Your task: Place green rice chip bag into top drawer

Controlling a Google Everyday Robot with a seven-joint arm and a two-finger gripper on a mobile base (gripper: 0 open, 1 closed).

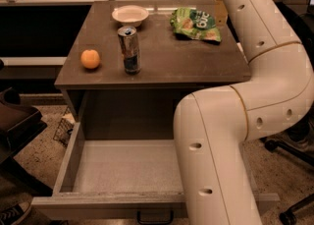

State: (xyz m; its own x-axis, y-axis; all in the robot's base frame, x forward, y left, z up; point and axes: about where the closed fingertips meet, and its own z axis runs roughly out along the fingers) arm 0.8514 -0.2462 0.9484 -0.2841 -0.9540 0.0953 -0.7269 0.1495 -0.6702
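Note:
The green rice chip bag (pixel 195 23) lies flat at the back right of the brown table top (pixel 162 57). Below the table, the top drawer (pixel 122 167) is pulled fully out; its grey floor is bare and a dark handle (pixel 154 216) sits on its front. My white arm (pixel 255 71) rises from the lower right and bends back over the table's right edge. Of my gripper (pixel 221 12) only a tan part shows, just right of the bag, beside the arm's upper link.
A white bowl (pixel 130 14) stands at the back of the table, with a drink can (pixel 129 49) upright in front of it and an orange (pixel 90 59) at the left. A dark chair (pixel 14 126) stands left of the drawer. An office chair base (pixel 289 145) is at the right.

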